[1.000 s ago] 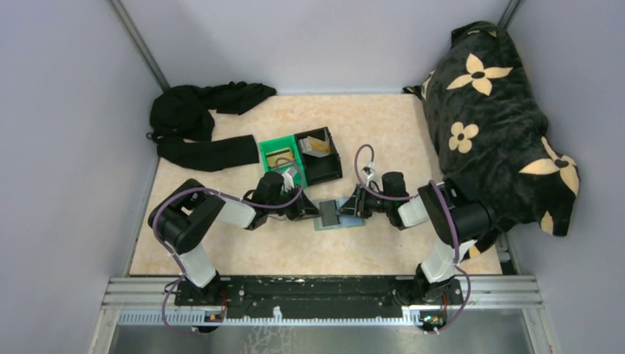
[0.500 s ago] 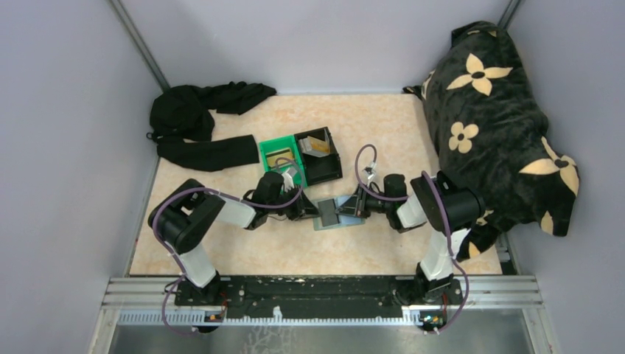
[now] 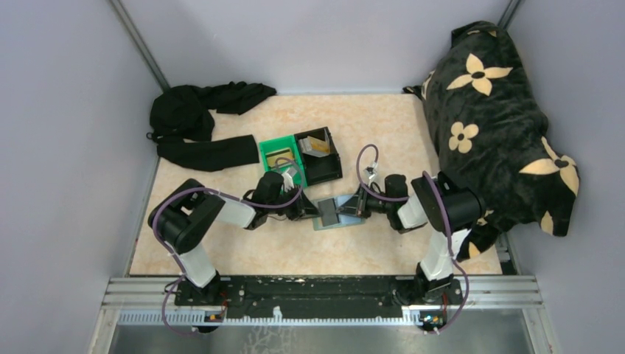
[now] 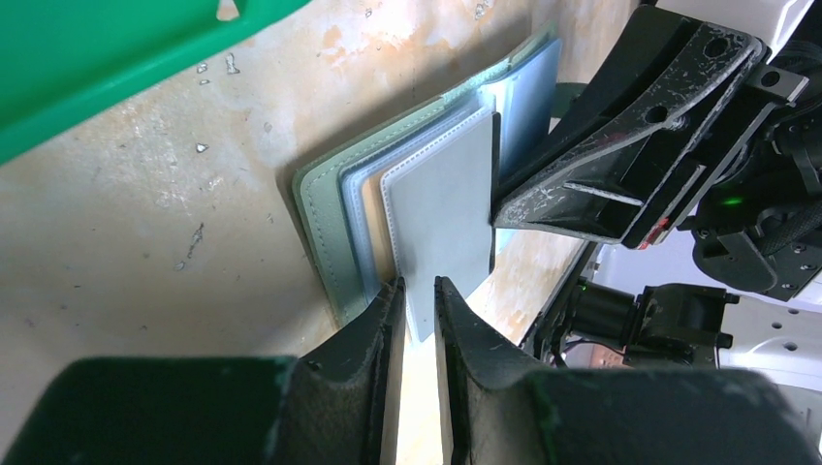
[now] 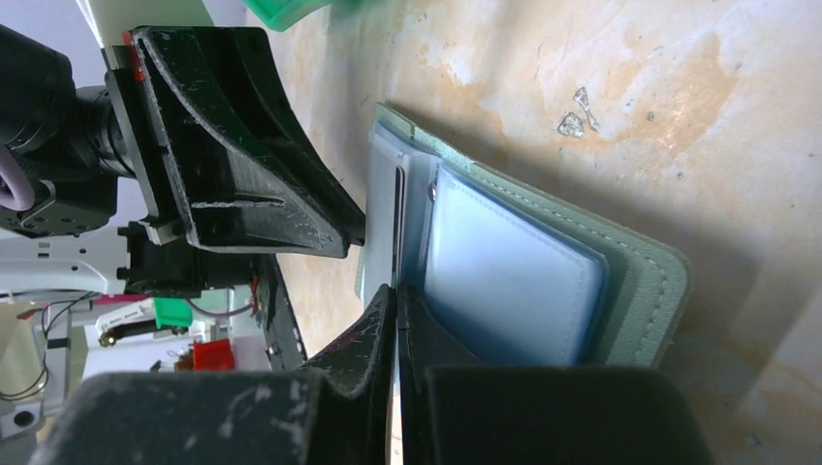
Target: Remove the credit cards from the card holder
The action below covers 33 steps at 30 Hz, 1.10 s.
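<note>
- The desk has a smooth top with a mottled beige, stone-like pattern, speckled with small pale flecks in the wrist views.
- The card holder lies open on the desk between the two arms, just in front of the bins. It is a soft, flat bi-fold with a grey-green outer skin, stitched along rounded edges, and pale blue inner pockets.
- The left end effector has its dark fingers drawn narrow around the near edge of a grey leaf of the card holder with white stitching. It grips that leaf and holds it raised off the rest.
- A thin tan sliver shows under that leaf; I cannot tell whether it is a card.
- The right end effector is closed, its fingertips pressed together at the edge of the inner pockets. I cannot tell whether anything thin is pinched between them.
- Some credit cards are outside the holder. One lies flat in the green bin, and a bundle of grey-white and tan cards leans tilted in the black bin touching it on the right.
- Both bins are hard, square-walled plastic.
- A crumpled black cloth lies at the far left of the desk.
- A plush black blanket with cream flowers is heaped at the right.
</note>
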{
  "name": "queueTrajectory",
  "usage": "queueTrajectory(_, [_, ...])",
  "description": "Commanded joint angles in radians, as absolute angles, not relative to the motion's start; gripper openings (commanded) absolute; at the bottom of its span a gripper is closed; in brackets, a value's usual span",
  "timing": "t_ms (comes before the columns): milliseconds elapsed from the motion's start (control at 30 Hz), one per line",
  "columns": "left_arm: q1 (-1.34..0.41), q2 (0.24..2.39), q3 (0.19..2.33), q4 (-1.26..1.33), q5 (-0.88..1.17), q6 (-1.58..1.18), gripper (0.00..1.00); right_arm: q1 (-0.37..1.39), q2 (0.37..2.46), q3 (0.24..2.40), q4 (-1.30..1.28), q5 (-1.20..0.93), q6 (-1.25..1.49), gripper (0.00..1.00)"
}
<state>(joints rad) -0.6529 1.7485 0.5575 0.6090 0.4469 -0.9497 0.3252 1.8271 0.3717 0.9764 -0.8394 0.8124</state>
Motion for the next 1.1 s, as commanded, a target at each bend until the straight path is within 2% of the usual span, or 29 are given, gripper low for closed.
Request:
queueTrajectory(0, [-0.656, 1.768, 0.545, 0.567, 0.424, -0.935, 0.24, 0.3, 1.763, 0.355, 0.984, -0.856, 0.786, 0.0])
queueTrajectory(533, [-0.643, 1.764, 0.542, 0.596, 0.449, -0.939, 0.23, 0.247, 1.698, 0.348, 0.851, -0.785, 0.72, 0.0])
queueTrajectory(767, [-0.654, 1.698, 0.596, 0.612, 0.496, -0.946, 0.23, 0.248, 1.741, 0.335, 0.937, -0.817, 0.769, 0.0])
queueTrajectory(1067, [-0.669, 1.857, 0.652, 0.7, 0.556, -1.002, 0.23, 0.249, 1.745, 0.329, 0.967, -0.825, 0.784, 0.0])
